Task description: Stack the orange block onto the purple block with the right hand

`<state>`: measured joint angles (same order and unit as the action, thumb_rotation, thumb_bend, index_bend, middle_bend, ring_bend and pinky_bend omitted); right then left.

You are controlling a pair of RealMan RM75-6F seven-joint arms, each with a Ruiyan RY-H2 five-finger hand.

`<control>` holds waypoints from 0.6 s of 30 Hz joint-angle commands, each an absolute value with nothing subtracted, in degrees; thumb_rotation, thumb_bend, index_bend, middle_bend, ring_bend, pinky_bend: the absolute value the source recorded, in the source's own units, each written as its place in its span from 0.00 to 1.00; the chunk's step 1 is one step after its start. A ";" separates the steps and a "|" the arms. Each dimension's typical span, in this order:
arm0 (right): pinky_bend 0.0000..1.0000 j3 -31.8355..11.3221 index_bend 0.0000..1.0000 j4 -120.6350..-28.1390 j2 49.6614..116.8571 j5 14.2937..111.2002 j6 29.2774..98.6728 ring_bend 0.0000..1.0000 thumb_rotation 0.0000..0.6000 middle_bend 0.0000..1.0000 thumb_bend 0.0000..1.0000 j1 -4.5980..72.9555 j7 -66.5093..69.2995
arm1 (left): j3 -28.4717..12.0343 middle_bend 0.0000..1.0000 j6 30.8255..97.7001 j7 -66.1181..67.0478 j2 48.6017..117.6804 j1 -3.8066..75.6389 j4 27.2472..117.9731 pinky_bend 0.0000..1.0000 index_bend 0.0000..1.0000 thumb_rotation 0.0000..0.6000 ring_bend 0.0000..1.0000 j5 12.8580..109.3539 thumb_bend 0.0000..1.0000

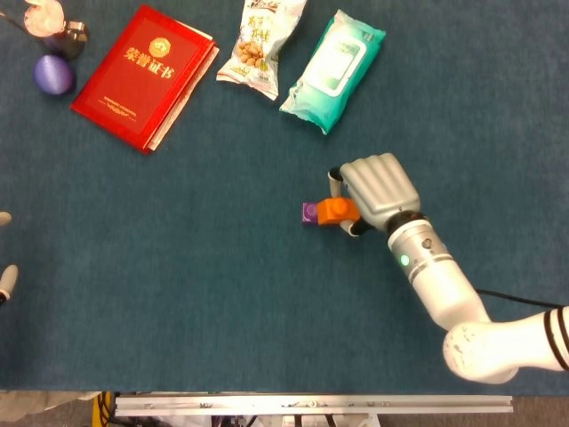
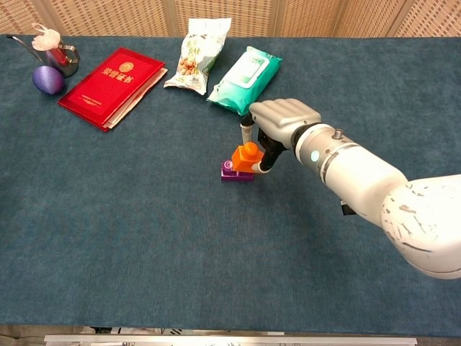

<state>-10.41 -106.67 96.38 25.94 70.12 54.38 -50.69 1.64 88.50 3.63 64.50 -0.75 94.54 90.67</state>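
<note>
Placement step in hand: orange block is gripped by the right hand directly over the purple block's right half, apparently touching it; a leftward nudge, press-down and release are judged needed next.

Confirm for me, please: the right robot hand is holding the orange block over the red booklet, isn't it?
Not quite. The right robot hand does hold the orange block, but over the purple block, covering its right half, not over the red booklet, which lies far off at the table's back left. The chest view shows this; the head view agrees.
</note>
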 commanded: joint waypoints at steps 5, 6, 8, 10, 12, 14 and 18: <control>1.00 -11.52 0.64 -105.74 97.65 22.68 70.53 0.93 1.00 0.91 0.20 56.12 -52.84 | 1.70 0.26 88.59 3.09 64.46 -0.80 94.18 0.10 0.28 1.00 0.20 90.61 0.29; 1.00 -11.82 0.64 -105.61 97.72 22.16 70.47 0.93 1.00 0.91 0.20 56.53 -53.27 | 1.72 0.26 88.62 3.01 64.52 -0.84 94.07 0.10 0.28 1.00 0.20 90.56 0.29; 1.00 -12.29 0.64 -105.46 97.86 21.38 70.41 0.93 1.00 0.91 0.21 57.21 -53.95 | 1.76 0.26 88.65 2.85 64.56 -0.89 93.96 0.10 0.28 1.00 0.20 90.52 0.29; 1.00 -12.78 0.64 -105.24 98.04 20.29 70.44 0.93 1.00 0.91 0.21 58.15 -55.07 | 1.75 0.26 88.78 2.69 64.58 -0.98 93.79 0.10 0.28 1.00 0.20 90.46 0.29; 1.00 -13.25 0.64 -105.18 98.27 19.04 70.66 0.93 1.00 0.91 0.21 59.13 -56.30 | 1.71 0.26 88.93 2.46 64.59 -1.07 93.63 0.10 0.28 1.00 0.20 90.36 0.29; 1.00 -13.68 0.64 -105.24 98.47 17.82 71.02 0.93 1.00 0.91 0.21 60.07 -57.55 | 1.74 0.26 88.95 2.33 64.62 -1.12 93.44 0.10 0.28 1.00 0.20 90.30 0.29; 1.00 -14.73 0.64 -105.27 99.08 15.30 72.16 0.93 1.00 0.91 0.21 62.30 -60.39 | 1.75 0.26 89.06 2.04 64.77 -1.18 93.11 0.10 0.28 1.00 0.20 90.31 0.29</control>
